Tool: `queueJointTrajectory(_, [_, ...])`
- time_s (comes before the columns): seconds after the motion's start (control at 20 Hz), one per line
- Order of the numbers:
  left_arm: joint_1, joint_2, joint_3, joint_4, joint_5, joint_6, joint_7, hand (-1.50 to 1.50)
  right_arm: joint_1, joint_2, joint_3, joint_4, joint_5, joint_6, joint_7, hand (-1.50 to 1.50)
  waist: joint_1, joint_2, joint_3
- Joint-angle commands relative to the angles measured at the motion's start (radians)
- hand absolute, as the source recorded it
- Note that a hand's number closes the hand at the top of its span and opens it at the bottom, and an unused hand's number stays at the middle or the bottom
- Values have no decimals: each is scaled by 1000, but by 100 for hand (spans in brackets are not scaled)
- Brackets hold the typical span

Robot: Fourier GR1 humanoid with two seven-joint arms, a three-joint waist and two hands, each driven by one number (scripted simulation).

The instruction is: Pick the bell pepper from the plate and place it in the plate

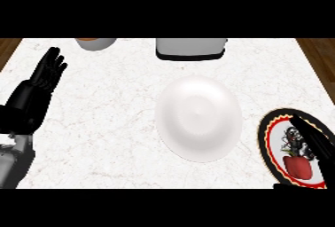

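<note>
While the left hand [44, 73] rests open with fingers up near the worktop's left edge, the white plate [198, 117] at mid-worktop holds nothing. The red bell pepper [298, 167] sits on the patterned plate [267, 133] at the right edge, where the right hand [315, 141] reaches over it, fingers straight and holding nothing; grasp, carry and placement all seem left to do.

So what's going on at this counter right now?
The robot's right hand is reaching over the black-rimmed patterned plate at the right edge, where a red bell pepper sits; whether its fingers touch the pepper can't be told. The plain white round plate lies mid-counter with nothing on it. The left hand rests open at the left.
</note>
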Motion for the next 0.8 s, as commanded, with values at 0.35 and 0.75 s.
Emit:
queueJointTrajectory(0.35, [-41,-19,8,40,-5,-22,14,0,-33,-207,63,-246,-5,455,645,-150,25,7,4])
queueJointTrajectory(0.75, [-14,-43,58,21,-41,-79,11,0,-123,-99,30,-191,59,592,735,-150,21,3,8])
